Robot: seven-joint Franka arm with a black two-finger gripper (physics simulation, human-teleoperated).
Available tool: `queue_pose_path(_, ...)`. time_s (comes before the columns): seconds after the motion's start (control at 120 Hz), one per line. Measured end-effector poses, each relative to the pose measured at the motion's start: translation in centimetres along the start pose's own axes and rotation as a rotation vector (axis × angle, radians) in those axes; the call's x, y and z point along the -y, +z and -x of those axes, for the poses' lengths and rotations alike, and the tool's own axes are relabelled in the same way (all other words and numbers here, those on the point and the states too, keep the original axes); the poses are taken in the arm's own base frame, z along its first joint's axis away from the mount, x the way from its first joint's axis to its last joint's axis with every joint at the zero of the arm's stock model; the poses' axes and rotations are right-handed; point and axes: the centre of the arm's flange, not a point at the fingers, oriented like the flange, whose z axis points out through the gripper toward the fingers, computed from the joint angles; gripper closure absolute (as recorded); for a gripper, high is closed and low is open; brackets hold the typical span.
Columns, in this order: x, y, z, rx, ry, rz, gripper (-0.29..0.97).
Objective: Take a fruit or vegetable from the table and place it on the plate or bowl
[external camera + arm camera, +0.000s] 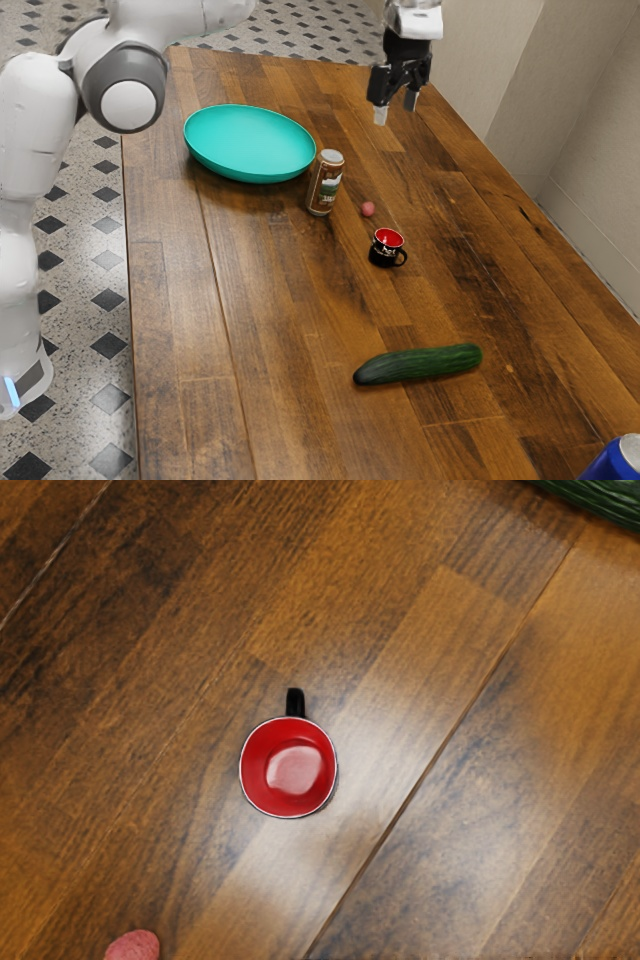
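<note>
Blue can (pixel 615 460) is clipped at the exterior frame's lower right corner. Cucumber (pixel 418 364) lies flat at lower centre-right: long, dark green, glossy. It is well apart from the gripper (pixel 395 110), which hangs at top centre-right above the table's far end, fingers apart, gripping nothing. Mid-frame is a small black mug (pixel 388 247), upright, red inside. Just beyond it is a small round pink fruit (pixel 368 208), then a brown cylindrical can (pixel 325 182), upright. Teal oval plate (pixel 250 143) sits upper left of centre — shallow, smooth. Table (pixel 250 350) is dark streaky wood planks, with a wide bare stretch between cucumber and mug. Wrist view looks straight down on the mug (pixel 288 767) — pink fruit (pixel 132 946) is near it, cucumber (pixel 590 498) on the mug's opposite side.
</note>
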Motion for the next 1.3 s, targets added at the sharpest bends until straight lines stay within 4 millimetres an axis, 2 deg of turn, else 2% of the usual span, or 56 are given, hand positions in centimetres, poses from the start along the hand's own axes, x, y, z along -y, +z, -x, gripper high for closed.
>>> queue_pose_path(0.05,1.9,3.2,0.7,0.025,-0.002,0.039,0.00)
queue_pose_path(0.108,3.2,5.0,1.8,0.044,-0.005,0.056,0.00)
queue_pose_path(0.208,4.2,6.6,2.3,0.065,0.015,0.066,0.00)
queue_pose_path(0.408,5.8,13.4,2.3,0.136,0.070,0.099,0.00)
queue_pose_path(0.65,7.8,17.2,2.0,0.177,0.130,0.041,0.00)
queue_pose_path(0.792,8.9,19.1,2.7,0.183,0.141,0.039,0.00)
queue_pose_path(0.917,9.2,19.6,2.6,0.179,0.155,0.034,0.00)
queue_pose_path(1.017,9.6,20.8,3.0,0.182,0.157,0.046,0.00)
queue_pose_path(1.3,10.2,21.3,2.9,0.171,0.177,0.022,0.00)
